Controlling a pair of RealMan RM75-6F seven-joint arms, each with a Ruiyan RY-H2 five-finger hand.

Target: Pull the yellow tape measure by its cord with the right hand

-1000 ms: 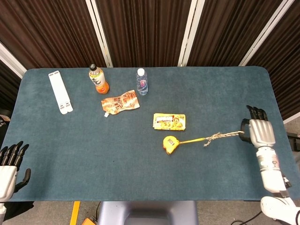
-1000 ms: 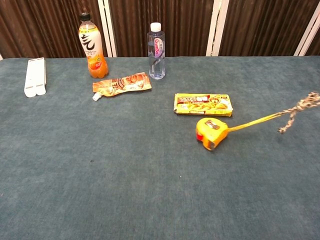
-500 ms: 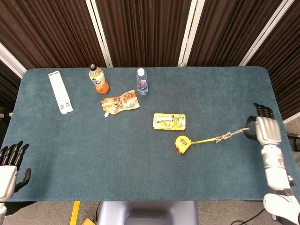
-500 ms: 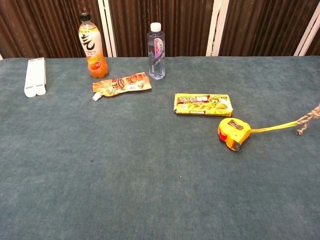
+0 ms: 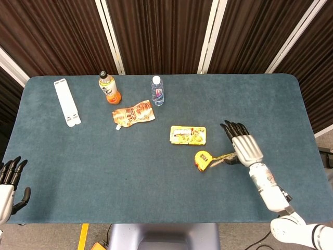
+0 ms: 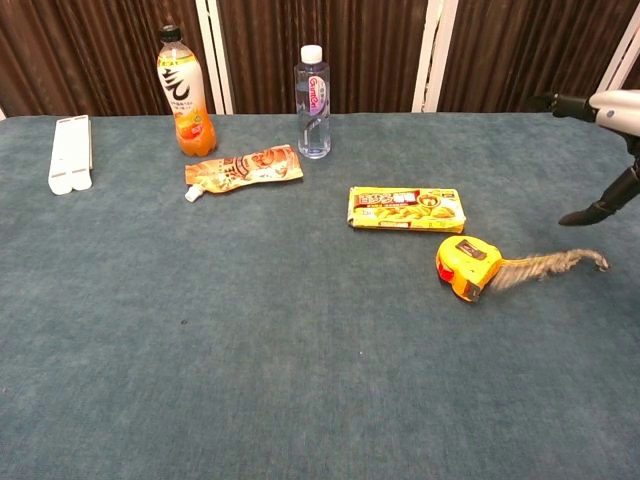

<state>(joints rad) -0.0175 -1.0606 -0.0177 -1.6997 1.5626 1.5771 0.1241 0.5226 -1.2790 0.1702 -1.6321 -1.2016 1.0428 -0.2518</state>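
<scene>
The yellow tape measure point(image 5: 203, 159) point(image 6: 466, 266) lies on the blue table, just below the yellow snack box. Its braided cord point(image 5: 225, 157) point(image 6: 548, 264) trails to the right on the cloth, slack and blurred, with the far end free. My right hand point(image 5: 244, 146) point(image 6: 604, 150) hovers above the cord with fingers stretched out and the thumb hanging down, holding nothing. My left hand point(image 5: 8, 178) hovers at the near left table edge, fingers apart and empty; the chest view does not show it.
A yellow snack box point(image 5: 188, 135) lies just behind the tape measure. Further back are an orange pouch point(image 5: 133, 113), an orange drink bottle point(image 5: 109, 87), a water bottle point(image 5: 157, 90) and a white flat stand point(image 5: 67, 102) at the far left.
The tape measure slid right, then stopped. My right hand let go of the cord and swung left toward the measure. The yellow strap still sticks out, with the cord slack beside the case.
</scene>
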